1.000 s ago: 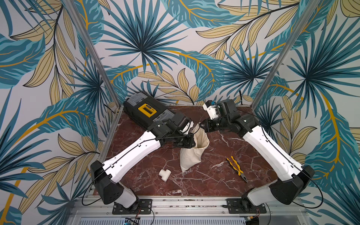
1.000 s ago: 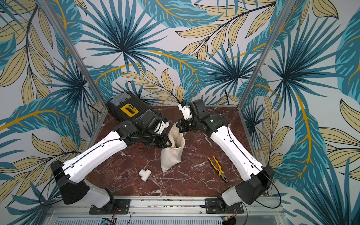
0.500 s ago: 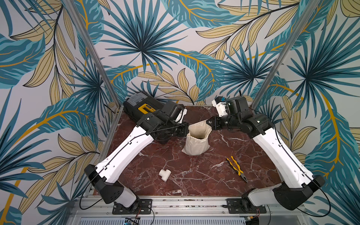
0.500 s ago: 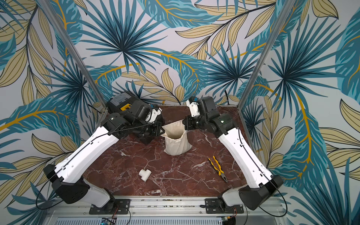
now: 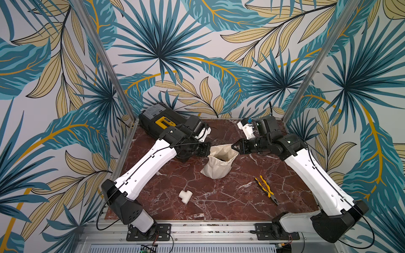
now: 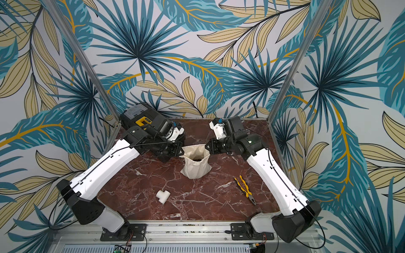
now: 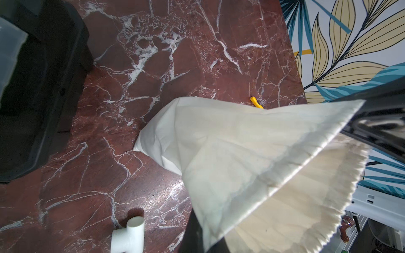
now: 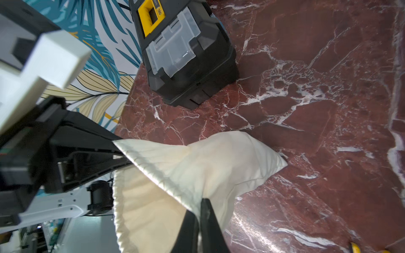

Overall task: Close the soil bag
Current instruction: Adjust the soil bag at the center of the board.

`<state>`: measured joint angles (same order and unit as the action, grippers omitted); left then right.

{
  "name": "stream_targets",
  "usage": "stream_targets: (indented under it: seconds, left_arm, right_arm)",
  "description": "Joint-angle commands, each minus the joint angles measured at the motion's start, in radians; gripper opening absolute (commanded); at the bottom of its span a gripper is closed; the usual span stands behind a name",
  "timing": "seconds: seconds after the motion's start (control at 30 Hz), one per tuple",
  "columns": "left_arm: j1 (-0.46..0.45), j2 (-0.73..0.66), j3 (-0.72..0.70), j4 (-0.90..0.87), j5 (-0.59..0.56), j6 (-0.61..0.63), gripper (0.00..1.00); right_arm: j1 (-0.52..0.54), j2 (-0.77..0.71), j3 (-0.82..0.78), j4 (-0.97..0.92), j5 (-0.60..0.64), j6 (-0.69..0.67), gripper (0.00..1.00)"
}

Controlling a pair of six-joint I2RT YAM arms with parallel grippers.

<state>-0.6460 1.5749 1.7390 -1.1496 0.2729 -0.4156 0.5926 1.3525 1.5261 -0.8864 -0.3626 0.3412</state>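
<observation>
Red marble table was seen under the bag, which stood upright near the middle with its mouth wide and dark soil showing inside. Its rim was stretched between the left gripper and the right gripper, each pressed together on an opposite corner of cloth. The fabric was judged soft and limp, bottom-weighted and apt to tip if pulled unevenly. The gathered hem was judged the place to grip, though cord ends could not be made out. Toolbox, fitting and pliers lay apart.
</observation>
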Motion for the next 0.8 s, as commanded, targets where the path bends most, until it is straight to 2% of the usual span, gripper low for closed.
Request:
stream_targets:
  seconds: [0.0,0.07,0.17,0.57,0.67,0.77]
  left_arm:
    - [0.029,0.005,0.02,-0.066,-0.002,0.052,0.0]
    - [0.035,0.013,0.033,-0.063,0.01,0.074,0.0]
    - [0.04,0.022,0.035,-0.06,0.034,0.115,0.0]
    - [0.071,0.03,0.024,-0.058,0.096,0.215,0.0]
    - [0.074,0.045,0.047,-0.067,0.107,0.225,0.0]
    - [0.075,0.068,0.071,-0.085,0.119,0.232,0.0]
  right_arm:
    - [-0.02,0.024,0.042,-0.001,-0.042,-0.042,0.3]
    - [-0.021,0.06,0.084,-0.042,-0.062,-0.079,0.41]
    - [-0.021,0.124,0.143,-0.128,-0.075,-0.124,0.47]
    - [0.009,0.137,0.144,-0.134,-0.079,-0.086,0.45]
    - [0.016,0.156,0.176,-0.147,-0.078,-0.105,0.47]
    - [0.016,0.172,0.236,-0.164,-0.025,-0.114,0.52]
